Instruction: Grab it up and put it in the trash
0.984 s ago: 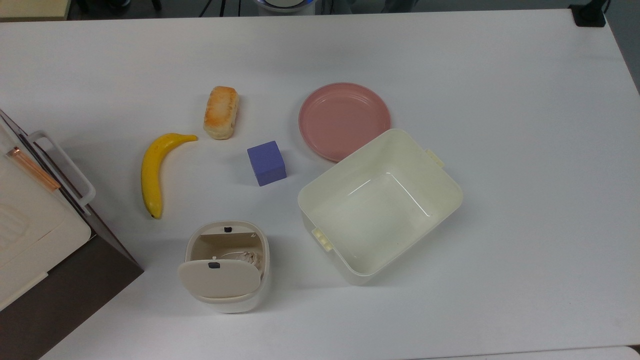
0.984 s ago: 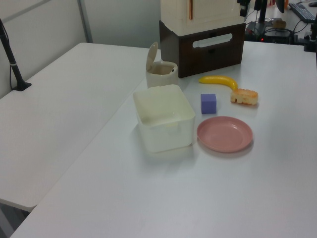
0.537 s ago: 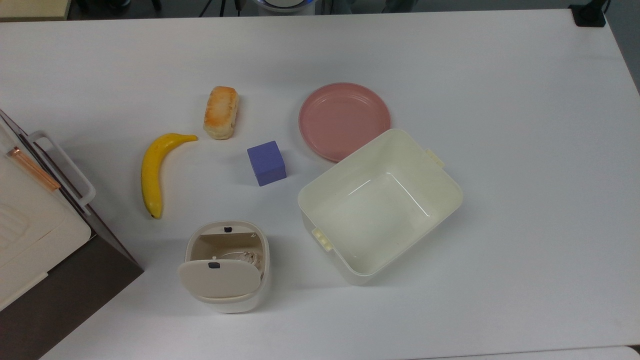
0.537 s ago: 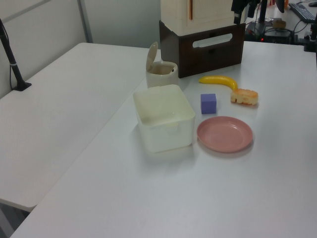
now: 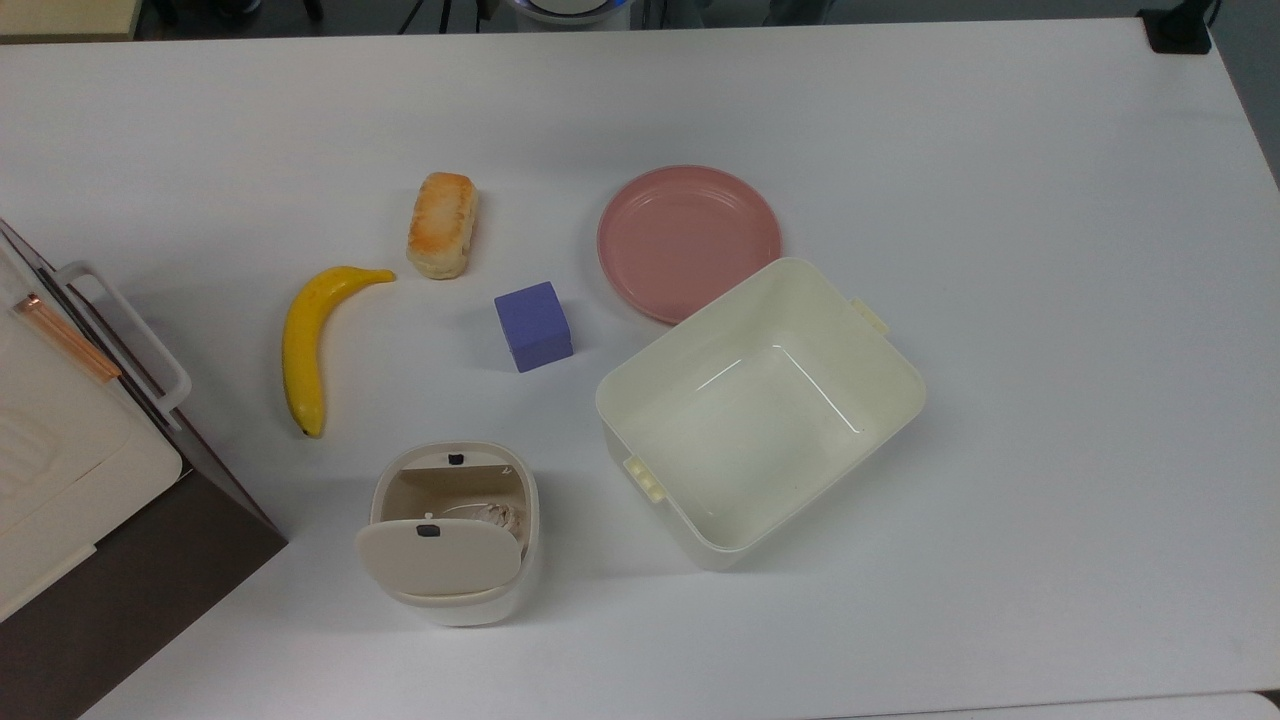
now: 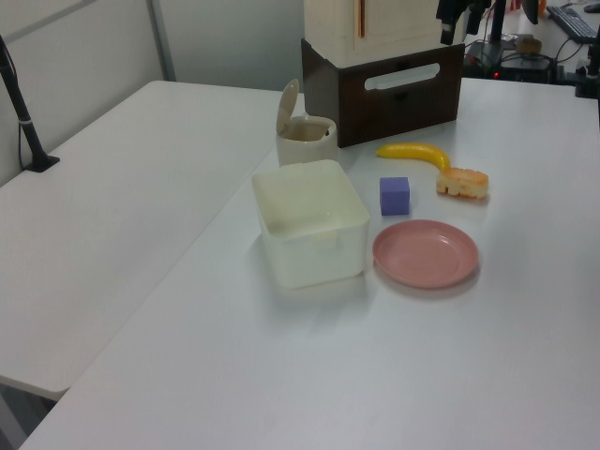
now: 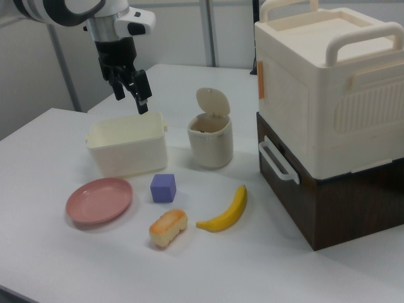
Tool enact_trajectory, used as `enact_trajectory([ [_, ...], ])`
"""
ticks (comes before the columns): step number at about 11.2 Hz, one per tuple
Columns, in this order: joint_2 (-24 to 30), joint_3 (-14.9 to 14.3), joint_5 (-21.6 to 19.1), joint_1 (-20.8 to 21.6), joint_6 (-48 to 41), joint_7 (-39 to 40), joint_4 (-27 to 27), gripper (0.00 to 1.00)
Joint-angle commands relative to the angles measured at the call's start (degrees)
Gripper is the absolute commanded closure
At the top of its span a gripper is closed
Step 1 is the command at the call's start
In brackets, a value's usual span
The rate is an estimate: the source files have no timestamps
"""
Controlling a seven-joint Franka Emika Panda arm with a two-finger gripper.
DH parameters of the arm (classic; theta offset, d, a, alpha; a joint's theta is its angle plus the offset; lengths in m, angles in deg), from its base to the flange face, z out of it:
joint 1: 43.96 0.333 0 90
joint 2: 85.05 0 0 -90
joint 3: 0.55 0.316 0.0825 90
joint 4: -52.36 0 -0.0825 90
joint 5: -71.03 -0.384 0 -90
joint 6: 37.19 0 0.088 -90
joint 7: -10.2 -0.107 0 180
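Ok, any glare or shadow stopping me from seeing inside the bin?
Top view: the bin is open, its inside shaded but readable, with the pale wad showing beside the raised flap; bright glare streaks sit only on the tub floor. Left view: the bin mouth is dark. Right view: lighting is even, and the gripper hangs open high up, clear of the tub.

A white table (image 5: 1000, 150) carries a banana (image 5: 305, 340), bread roll (image 5: 443, 224), purple cube (image 5: 533, 325), pink plate (image 5: 688, 240), cream tub (image 5: 760, 405), the trash bin (image 5: 455, 530) near the table's front edge, and a brown-and-cream box stack (image 7: 334, 120) at one end.
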Motion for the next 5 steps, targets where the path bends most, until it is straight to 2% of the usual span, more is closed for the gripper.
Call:
enact_trajectory([
  [1,0.96,-0.59,-1.77,0.15,1.07,1.35,-0.97,0.00],
  [5,0.96,-0.59,-1.68,0.15,1.16,2.31,-1.06,0.00],
])
